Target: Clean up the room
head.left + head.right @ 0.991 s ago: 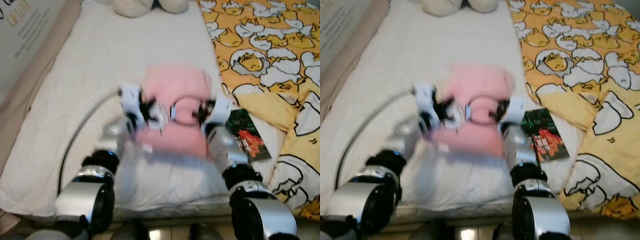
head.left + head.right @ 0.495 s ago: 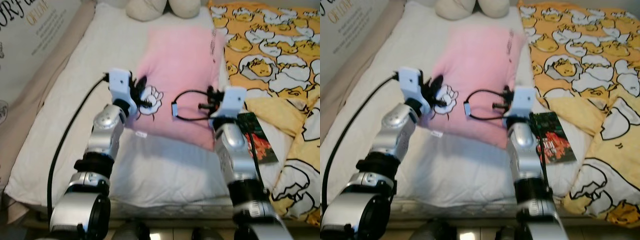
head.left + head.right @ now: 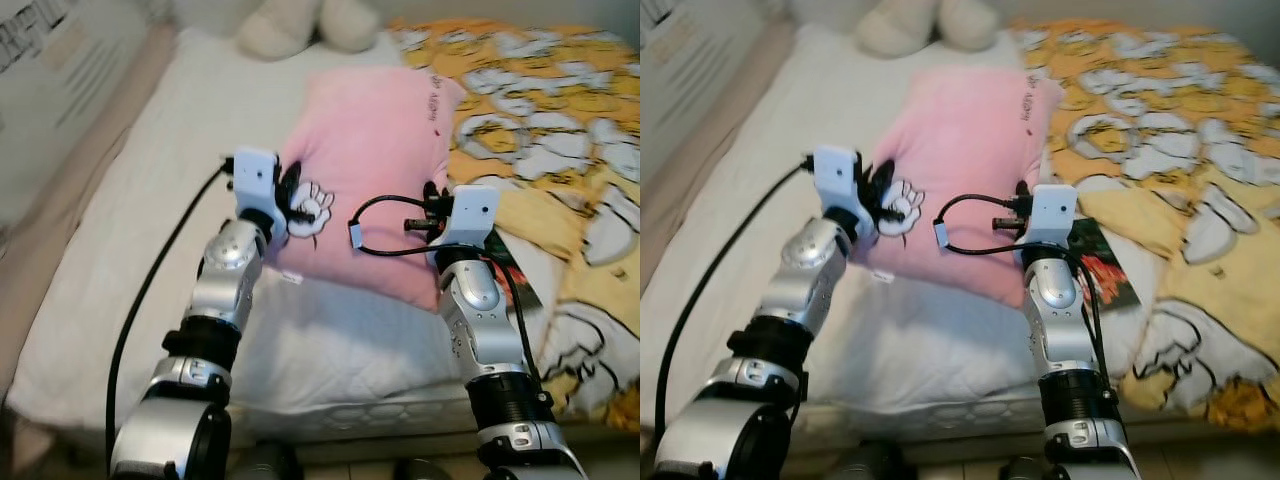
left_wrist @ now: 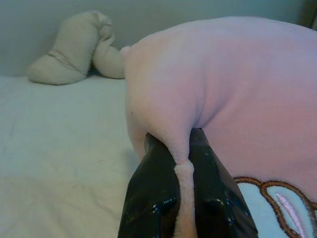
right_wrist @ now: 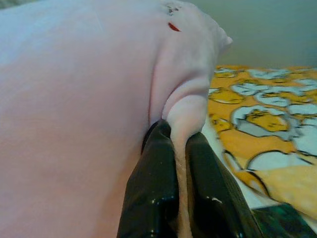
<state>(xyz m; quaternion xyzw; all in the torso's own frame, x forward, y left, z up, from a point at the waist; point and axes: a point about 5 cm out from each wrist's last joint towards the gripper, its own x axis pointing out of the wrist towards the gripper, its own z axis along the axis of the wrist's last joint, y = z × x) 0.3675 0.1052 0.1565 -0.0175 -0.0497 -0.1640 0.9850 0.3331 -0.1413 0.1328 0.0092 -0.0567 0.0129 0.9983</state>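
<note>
1. Left eye view puts the pink pillow mid-carry over the white mattress. You hold it by its left and right side edges, far end tipped toward the head of the bed, where a cream plush toy sits.
2. Done so far, judging by this: the pillow is gripped and up. Left to do: set it down at the head of the bed, straighten the rumpled yellow egg-print duvet, and pick up the dark book lying on the bed just beside your right arm.
3. Left gripper: fingers pinched on the pillow's seam, fabric squeezed between them. Arm reaches forward with the elbow bent, wrist at the pillow's left side edge.
4. Right gripper: same pinch, a fold of pink fabric bulging out between the fingers. Forearm stands nearly upright by the right side edge.
5. Both wrists sit at roughly matching height, so the pillow's near edge hangs about level between them.
</note>
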